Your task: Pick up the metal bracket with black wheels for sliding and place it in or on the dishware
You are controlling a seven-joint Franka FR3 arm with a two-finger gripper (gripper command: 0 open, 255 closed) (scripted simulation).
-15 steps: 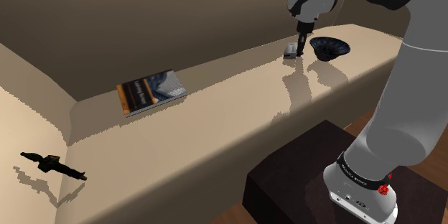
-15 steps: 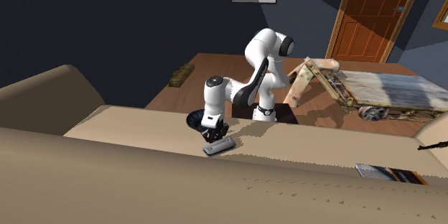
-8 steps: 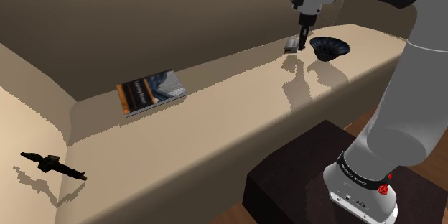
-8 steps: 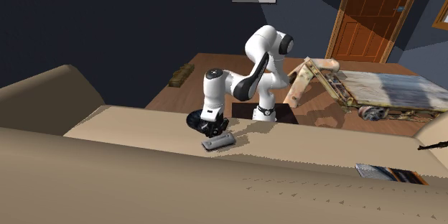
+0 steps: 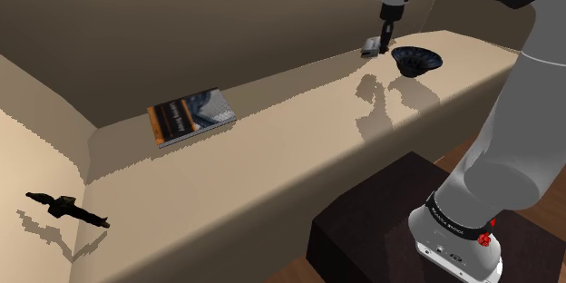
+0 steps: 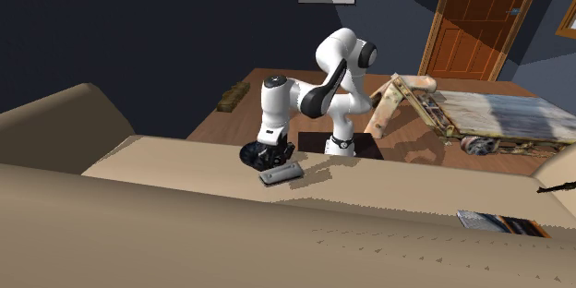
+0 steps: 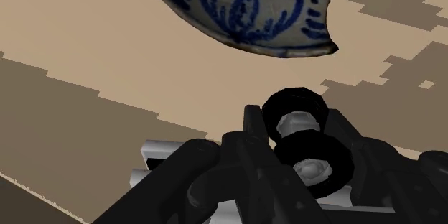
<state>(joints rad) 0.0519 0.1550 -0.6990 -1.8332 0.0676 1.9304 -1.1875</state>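
Observation:
The metal bracket (image 5: 370, 47) is a grey plate with black wheels (image 7: 303, 141), and it hangs just above the beige cushion surface (image 5: 299, 136). My gripper (image 5: 387, 36) is shut on it, and its black fingers (image 7: 248, 147) clasp the wheels from both sides. The dishware is a dark bowl (image 5: 416, 60) standing right beside the bracket, toward the shoulder view's right. In the wrist view the bowl (image 7: 244, 7) shows a blue-and-white pattern just beyond the wheels. From the second exterior view, the bracket (image 6: 280, 174) hangs in front of the bowl (image 6: 251, 154), below my gripper (image 6: 275, 160).
A book (image 5: 191, 115) lies on the cushion at the shoulder view's left of centre. A black tool-like object (image 5: 68, 207) rests at the far left. The sofa's backrest (image 5: 181, 27) rises behind the surface. My dark stand (image 5: 399, 218) sits at lower right.
My gripper has lifted the bracket off the cushion and carried it up and slightly toward the bowl. Its shadow on the cushion has separated from it.

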